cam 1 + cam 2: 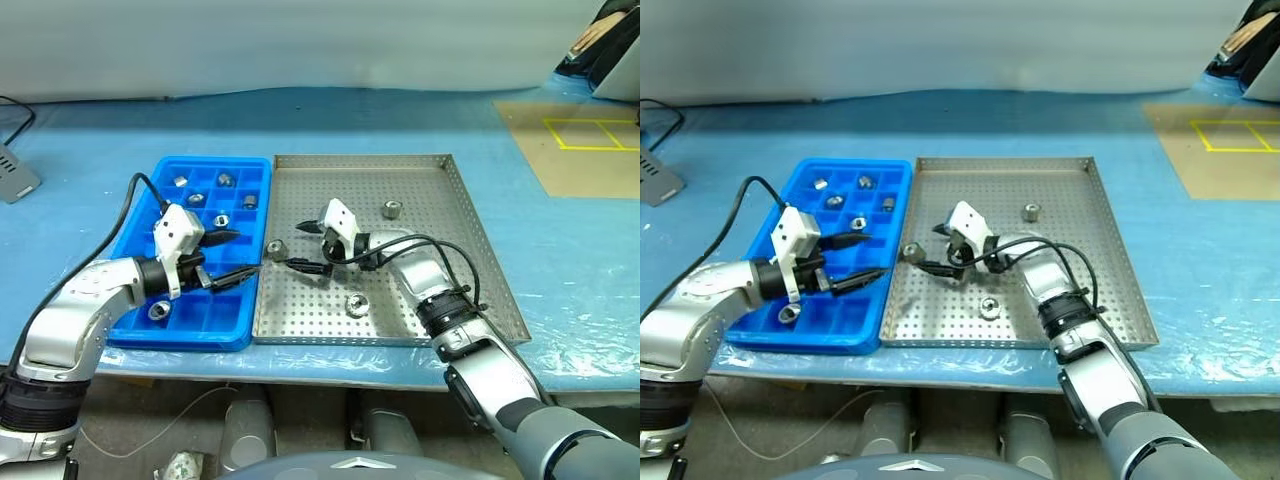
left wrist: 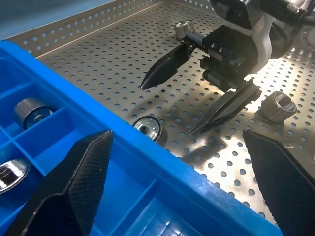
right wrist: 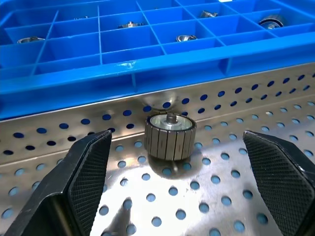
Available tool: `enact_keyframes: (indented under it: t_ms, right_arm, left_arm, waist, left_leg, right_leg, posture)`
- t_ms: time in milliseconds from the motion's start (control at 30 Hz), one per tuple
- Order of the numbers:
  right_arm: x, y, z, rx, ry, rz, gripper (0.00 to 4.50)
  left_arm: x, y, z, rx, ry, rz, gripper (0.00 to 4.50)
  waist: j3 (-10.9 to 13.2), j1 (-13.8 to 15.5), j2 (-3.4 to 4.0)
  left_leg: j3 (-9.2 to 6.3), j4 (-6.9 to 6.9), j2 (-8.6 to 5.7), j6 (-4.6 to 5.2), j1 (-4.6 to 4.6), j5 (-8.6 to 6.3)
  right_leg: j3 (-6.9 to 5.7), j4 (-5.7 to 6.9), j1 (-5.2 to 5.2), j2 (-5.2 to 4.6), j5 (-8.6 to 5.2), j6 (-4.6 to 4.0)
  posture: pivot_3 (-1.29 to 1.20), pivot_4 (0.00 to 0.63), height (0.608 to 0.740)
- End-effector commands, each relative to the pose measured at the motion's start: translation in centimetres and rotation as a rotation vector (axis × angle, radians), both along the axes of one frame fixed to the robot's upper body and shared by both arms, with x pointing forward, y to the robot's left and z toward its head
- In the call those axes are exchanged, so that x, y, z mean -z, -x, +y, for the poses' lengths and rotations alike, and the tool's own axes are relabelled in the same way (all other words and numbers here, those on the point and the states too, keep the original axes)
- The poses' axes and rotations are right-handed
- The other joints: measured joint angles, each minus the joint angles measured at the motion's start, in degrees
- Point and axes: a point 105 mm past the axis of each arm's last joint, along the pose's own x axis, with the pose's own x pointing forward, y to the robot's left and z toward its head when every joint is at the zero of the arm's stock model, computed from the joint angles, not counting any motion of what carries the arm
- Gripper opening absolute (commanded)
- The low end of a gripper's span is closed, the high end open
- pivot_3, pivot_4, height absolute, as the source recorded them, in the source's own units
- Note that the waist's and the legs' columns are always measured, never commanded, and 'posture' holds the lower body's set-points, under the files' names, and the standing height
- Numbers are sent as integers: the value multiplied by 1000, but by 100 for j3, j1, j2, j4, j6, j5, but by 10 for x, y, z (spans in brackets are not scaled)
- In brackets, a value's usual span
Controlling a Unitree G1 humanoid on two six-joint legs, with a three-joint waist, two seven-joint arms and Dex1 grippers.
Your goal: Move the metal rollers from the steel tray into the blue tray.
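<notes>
The steel tray (image 1: 445, 200) lies on the blue table with the blue tray (image 1: 215, 161) against its left rim. Three metal rollers rest on the perforated floor: one by the left rim (image 1: 277, 247), one at the back (image 1: 391, 209), one near the front (image 1: 356, 304). My right gripper (image 1: 295, 246) is open and points left at the roller by the rim (image 3: 170, 137), which stands just ahead of its fingers and untouched. My left gripper (image 1: 247, 252) hangs open and empty over the blue tray's right edge. Several rollers (image 1: 224, 180) sit in the blue tray's compartments.
A grey device (image 1: 15, 175) with a black cable lies at the far left. A brown board (image 1: 580, 145) marked with yellow tape covers the table's back right. The table's front edge runs just below both trays.
</notes>
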Motion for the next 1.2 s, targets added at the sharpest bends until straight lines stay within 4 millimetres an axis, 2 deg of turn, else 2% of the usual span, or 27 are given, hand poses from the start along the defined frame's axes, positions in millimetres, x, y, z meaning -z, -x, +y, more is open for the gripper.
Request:
enact_keyframes:
  t_ms: [33, 167, 333, 500, 733, 767, 867, 1033, 1200]
  right_arm:
    - [-4, -6, 10, 1, -14, -50, 4500]
    - [-3, -5, 22, -19, -33, -42, 4500]
    - [10, 1, 32, -40, -8, -40, 4500]
    - [17, -6, 32, 25, -16, -20, 4500]
    - [16, -11, 27, 57, -37, -20, 2183]
    - [16, -12, 27, 60, -37, -19, 2183]
    - [16, -11, 27, 55, -45, -16, 1653]
    - [11, -10, 29, 48, -50, -33, 1632]
    - [-4, -13, 24, 36, -77, -51, 1632]
  left_arm:
    - [-15, 1, 3, -13, 5, -63, 4475]
    - [-12, 3, 2, -23, 3, -57, 4475]
    - [-14, 2, 1, -48, 2, -65, 4475]
    - [-14, 3, -2, -50, 1, -65, 4475]
    - [-14, 4, 1, -68, 2, -70, 4495]
    - [-14, 4, 2, -73, 2, -69, 4495]
    - [-12, 4, 4, -79, 0, -65, 4495]
    - [-11, 3, 8, -105, 0, -73, 4495]
    - [-15, 6, 0, -101, 1, -104, 4495]
  waist:
    - [0, 1, 0]
    - [0, 5, 0]
    - [0, 7, 0]
    - [0, -4, 0]
    - [0, 2, 1]
    - [0, 2, 1]
    - [1, 2, 1]
    - [1, 1, 1]
    - [1, 1, 1]
  left_leg:
    - [0, 0, 1, 1, 0, -1]
    - [0, 0, 2, 2, 0, -1]
    - [0, 0, 4, 2, 1, -1]
    - [0, 1, 5, 2, 3, -1]
    - [0, 1, 6, 2, 3, -1]
    - [0, 1, 6, 2, 2, -2]
    - [0, 0, 7, 2, 2, -1]
    - [0, 0, 8, 2, 3, -1]
    - [1, -2, 8, 3, 1, -2]
  right_leg:
    - [-1, 1, 0, 0, 0, 0]
    - [-1, 2, 0, 0, 0, -1]
    - [-3, 2, 0, 0, -1, -2]
    - [-3, 5, 2, 0, 0, -2]
    - [-3, 3, 3, 0, 0, -3]
    - [-3, 4, 2, 1, 0, -3]
    - [-3, 4, 2, 1, -1, -4]
    - [-3, 4, 2, 1, -1, -4]
    - [-3, 2, 1, 1, -1, -4]
  posture:
    - [175, 150, 740]
    - [186, 150, 740]
    - [189, 150, 740]
    - [182, 150, 740]
    - [172, 150, 740]
    - [172, 150, 740]
    - [172, 150, 740]
    - [168, 150, 740]
    - [164, 150, 740]
